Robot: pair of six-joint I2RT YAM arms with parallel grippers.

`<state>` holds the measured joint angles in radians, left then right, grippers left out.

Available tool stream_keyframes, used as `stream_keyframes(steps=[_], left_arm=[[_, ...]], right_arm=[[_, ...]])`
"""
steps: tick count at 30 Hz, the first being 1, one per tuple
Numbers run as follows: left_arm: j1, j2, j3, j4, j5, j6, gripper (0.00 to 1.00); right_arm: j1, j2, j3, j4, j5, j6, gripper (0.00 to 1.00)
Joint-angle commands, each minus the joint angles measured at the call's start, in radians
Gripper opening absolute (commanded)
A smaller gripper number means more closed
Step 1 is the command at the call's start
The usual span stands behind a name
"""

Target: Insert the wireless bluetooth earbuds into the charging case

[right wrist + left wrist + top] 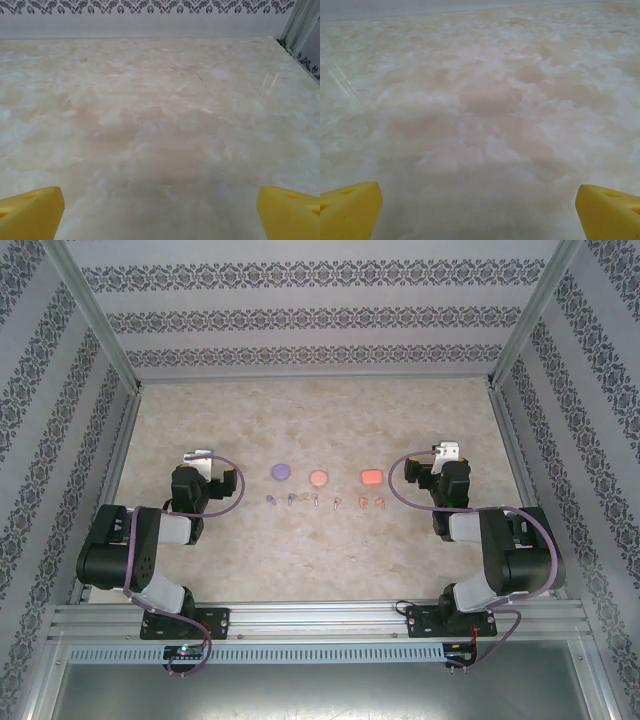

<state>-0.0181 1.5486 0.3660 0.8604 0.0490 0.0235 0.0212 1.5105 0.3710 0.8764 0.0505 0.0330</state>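
Three small charging cases lie in a row mid-table: purple [281, 471], pale pink [318, 478] and orange [371, 477]. Just in front of them lies a line of tiny earbuds: a purple pair [280, 500], a pale pink pair [326, 503] and an orange pair [371, 502]. My left gripper [203, 455] rests left of the purple case, and my right gripper [445, 451] right of the orange one. In the wrist views, the left gripper [480, 212] and right gripper [160, 212] are both open over bare tabletop, yellow fingertips [350, 207] [287, 210] wide apart with nothing between.
The marbled tabletop [320, 560] is fenced by patterned walls [310, 320] at the back and sides, with metal posts [515, 340] at the far corners. An aluminium rail [320, 620] carrying both arm bases runs along the near edge.
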Motion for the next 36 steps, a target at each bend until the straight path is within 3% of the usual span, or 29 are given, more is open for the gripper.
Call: stream_keyframes(steps=[1,25,29,33,36], left_arm=[[-0.002,0.004,0.015,0.020,0.007,0.014,0.99],[0.031,0.005,0.055,-0.048,0.003,-0.027,0.97],[0.031,-0.073,0.125,-0.240,-0.060,-0.056,0.97],[0.027,-0.130,0.219,-0.457,-0.042,-0.067,0.99],[0.024,-0.187,0.245,-0.518,-0.039,-0.099,1.00]], right_arm=[[-0.006,-0.003,0.016,0.009,-0.020,-0.007,0.98],[-0.029,-0.009,0.014,0.014,-0.071,0.009,0.98],[0.000,-0.111,0.032,-0.098,0.034,0.003,0.98],[0.022,-0.206,0.082,-0.298,0.078,0.021,0.98],[0.023,-0.255,0.121,-0.413,0.102,0.102,0.98]])
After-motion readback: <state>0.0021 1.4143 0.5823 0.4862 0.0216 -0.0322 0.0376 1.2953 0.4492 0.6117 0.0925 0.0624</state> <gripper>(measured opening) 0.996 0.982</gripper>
